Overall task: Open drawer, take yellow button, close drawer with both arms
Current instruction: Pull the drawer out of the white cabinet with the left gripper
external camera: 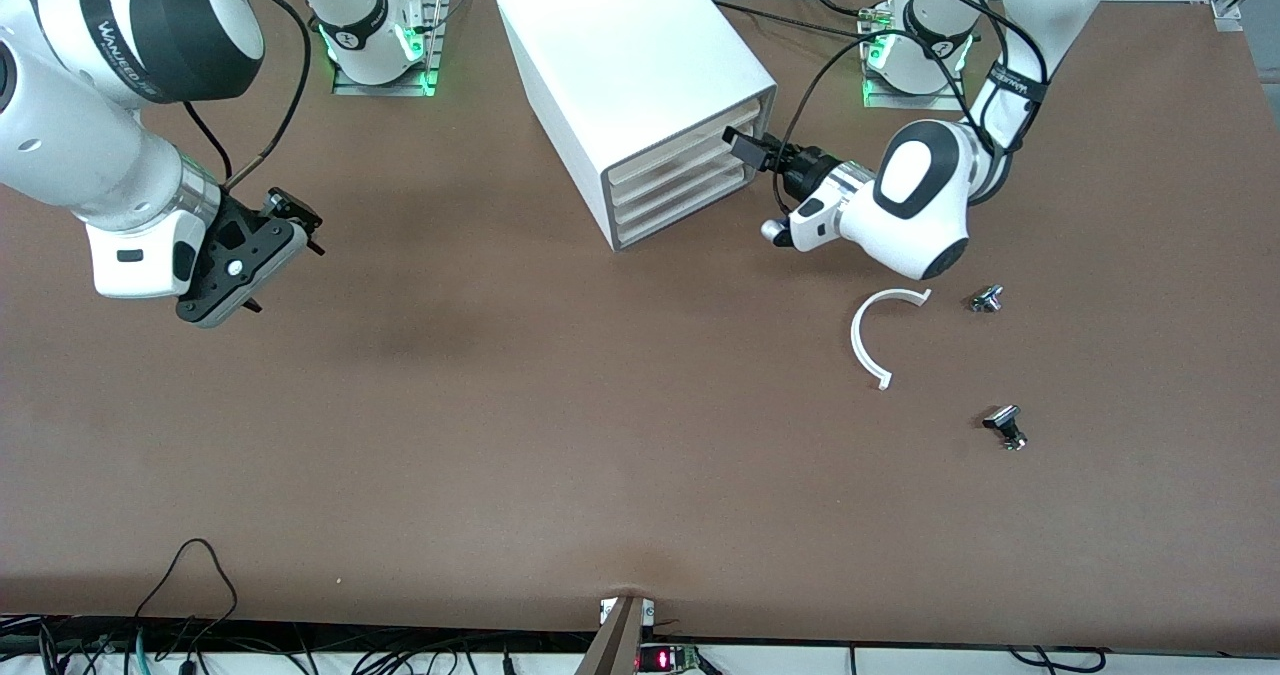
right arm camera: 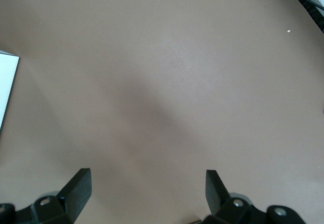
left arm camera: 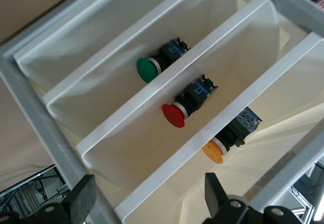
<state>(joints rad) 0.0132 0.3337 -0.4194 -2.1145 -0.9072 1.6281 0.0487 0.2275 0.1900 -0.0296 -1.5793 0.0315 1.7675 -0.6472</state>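
Observation:
The white cabinet (external camera: pixel 630 55) stands near the arms' bases, and its stacked drawers (external camera: pixel 680 180) all sit pushed in. My left gripper (external camera: pixel 745 145) is at the drawer fronts, open. Its fingers (left arm camera: pixel 83 196) stand on either side of one drawer's front lip (left arm camera: pixel 167 173) without touching it. In the left wrist view the orange-capped button (left arm camera: pixel 212 151) lies in the drawer beside that lip. My right gripper (external camera: pixel 285 273) waits open above bare table toward the right arm's end, with nothing between its fingers (right arm camera: pixel 78 186).
A green-capped button (left arm camera: pixel 148 69) and a red-capped one (left arm camera: pixel 173 115) lie in two other drawers. A white curved strip (external camera: pixel 875 340) and two small metal parts (external camera: pixel 987 299) (external camera: pixel 1005 427) lie on the table toward the left arm's end.

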